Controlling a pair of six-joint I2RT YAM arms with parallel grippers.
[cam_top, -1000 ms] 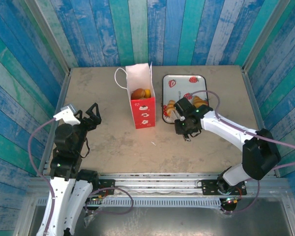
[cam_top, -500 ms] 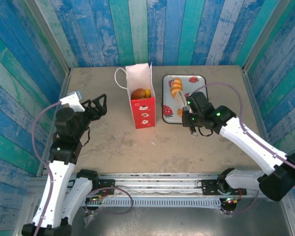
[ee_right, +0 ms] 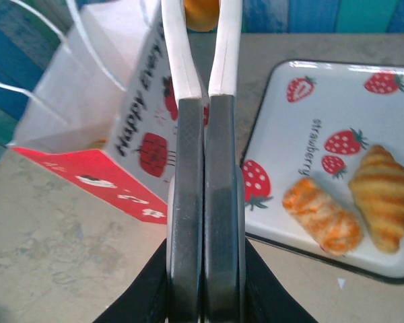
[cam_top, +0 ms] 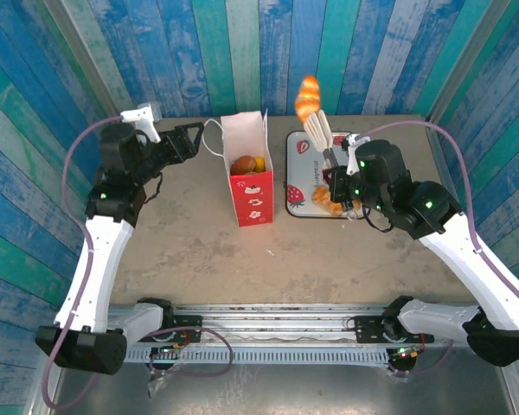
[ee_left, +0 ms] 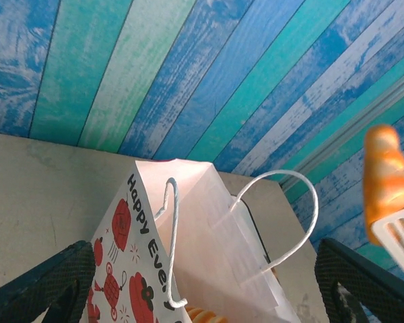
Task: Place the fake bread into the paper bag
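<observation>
- Upper centre of the top external view: the right gripper (cam_top: 314, 119) is clenched on tongs that grip the lower end of the held pastry (cam_top: 309, 95), one striped golden piece of the fake bread. It is raised high, right of the paper bag (cam_top: 249, 194) and over the back of the tray (cam_top: 291, 169).
  - Released here, the piece would likely miss the bag's mouth, so the arm must carry it leftward first.
  - Only slim white tips pinch one end, so it could swing or slip out on the way.
  - Bagged pastries (cam_top: 246, 164) lie inside the bag, and tray pastries (cam_top: 330, 203) wait on the tray.
- Left of the bag in that view: the left gripper (cam_top: 193, 140) is released, jaws spread, grasping nothing. Its tips are near the bag's handles (cam_top: 209, 137); contact cannot be told. Nothing steadies the bag, so a knock might topple it.
- Lower centre of the left wrist view: the paper bag (ee_left: 188, 235) stands with its mouth up, and the thin handles (ee_left: 172, 235) loop across the opening. They could snag the pastry or the descending tips. The left arm's dark fingers (ee_left: 50, 282) sit wide apart in the two lower corners. The held pastry (ee_left: 384, 178) hangs at the right edge, off to the side of the mouth.
- Centre of the right wrist view: the right gripper (ee_right: 203, 40) holds tongs pressed nearly together, their tips nipping the held pastry (ee_right: 202, 12) at the top edge. The paper bag (ee_right: 138, 111) is at left. The tray (ee_right: 310, 87) at right carries two tray pastries (ee_right: 323, 215). The mouth looks narrow, so a slightly off descent could crush a wall.
</observation>
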